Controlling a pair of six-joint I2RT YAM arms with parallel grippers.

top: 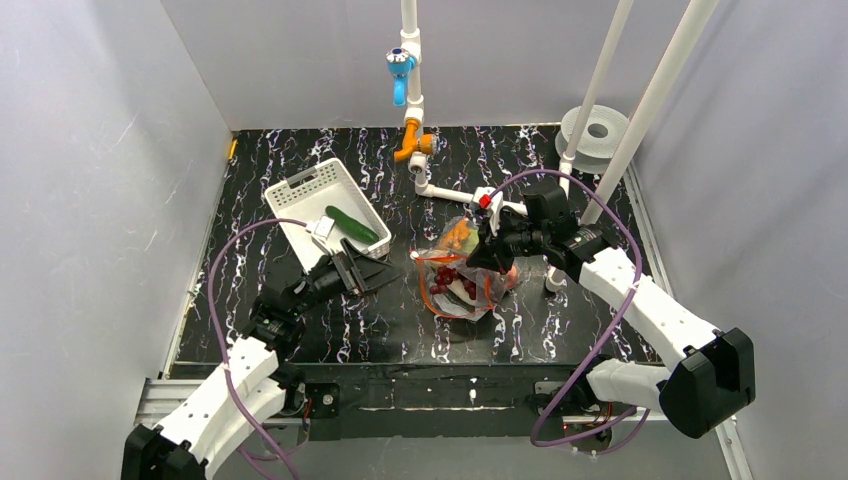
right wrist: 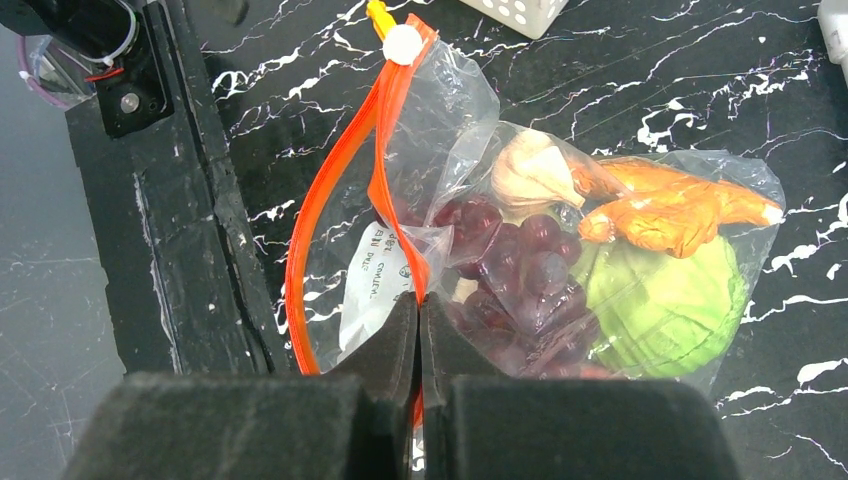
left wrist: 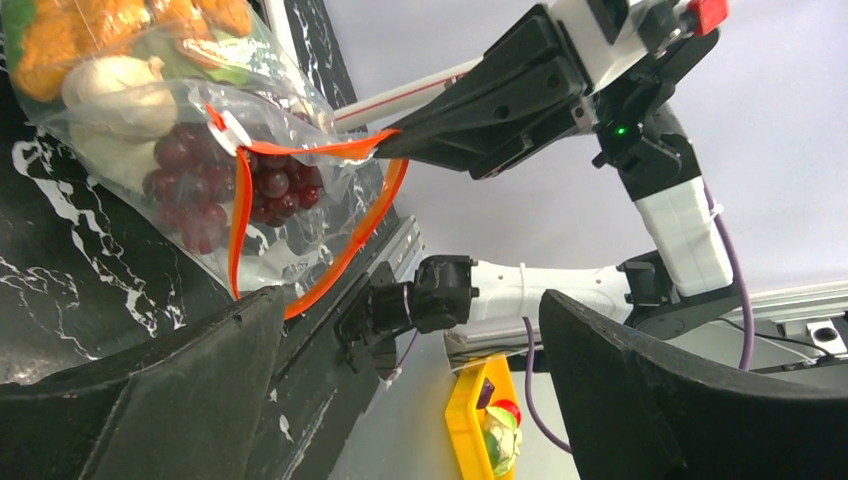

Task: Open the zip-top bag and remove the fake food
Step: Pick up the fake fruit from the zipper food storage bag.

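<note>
Pinching the orange-red zip strip [right wrist: 335, 200], the right gripper [right wrist: 418, 300] is clamped on the zip-top bag [top: 455, 290] at table centre. It's clear crinkly plastic, mouth gaping, with dark red grapes [right wrist: 520, 260], green cabbage [right wrist: 660, 300], orange piece [right wrist: 680, 210] and white garlic [right wrist: 530, 170] inside. The long axis runs 12 to 6 in the top view, mouth at 6. Left gripper [top: 376, 268] is spread wide, holding nothing, at the bag's 9 o'clock

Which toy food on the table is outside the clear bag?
The dark green cucumber, lying in the white slotted basket; the red grapes and green cabbage are in the clear bag.
</note>
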